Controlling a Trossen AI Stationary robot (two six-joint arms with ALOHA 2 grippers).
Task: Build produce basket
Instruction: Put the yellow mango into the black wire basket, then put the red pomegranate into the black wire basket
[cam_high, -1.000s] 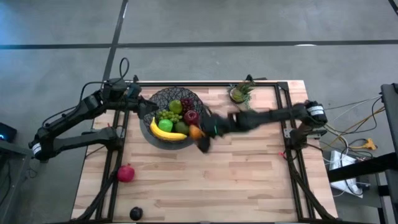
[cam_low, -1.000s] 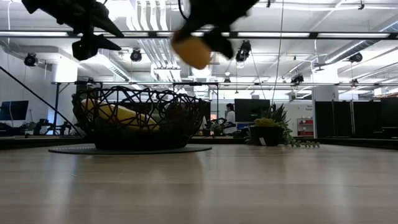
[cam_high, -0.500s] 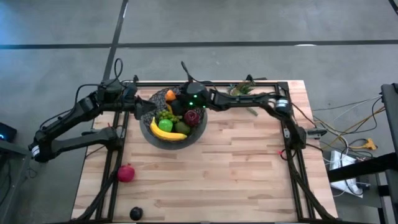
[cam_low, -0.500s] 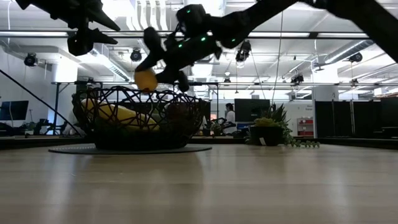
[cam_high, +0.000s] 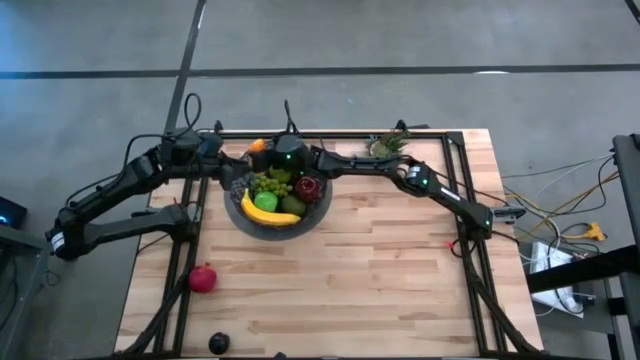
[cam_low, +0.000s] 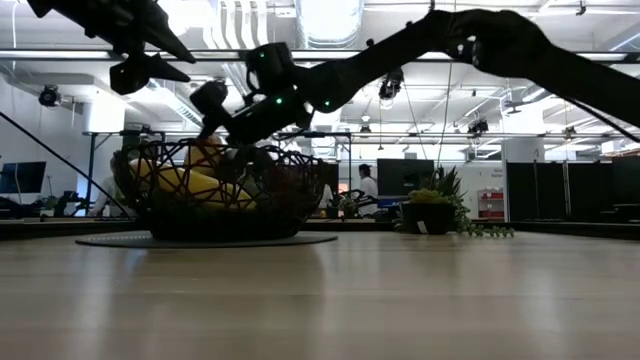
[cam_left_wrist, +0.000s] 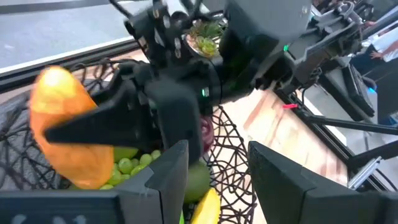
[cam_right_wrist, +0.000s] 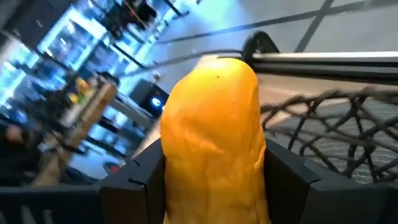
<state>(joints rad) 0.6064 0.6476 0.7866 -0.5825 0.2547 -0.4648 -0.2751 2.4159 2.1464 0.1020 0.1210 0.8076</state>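
Wooden table: one basket, two stray fruits.

Dark wire basket, matt dimpled orange piece, pale planked wood table, matt black plastic fingers

— Where am I working right now?

— A robotics lab, in a big open industrial hall. My butcher-block table sits in a black metal frame on a bare grey concrete floor with painted lines.

— And past the table?

— Looking level across it, I see an exposed ceiling with silver ducts, pipes and long strip lights. Dark monitors stand on desks at the back, and a person sits by one.

— Anything else that says lab?

— Loose cables trail off my right side onto the floor, and a small potted plant stands at the table's far edge.
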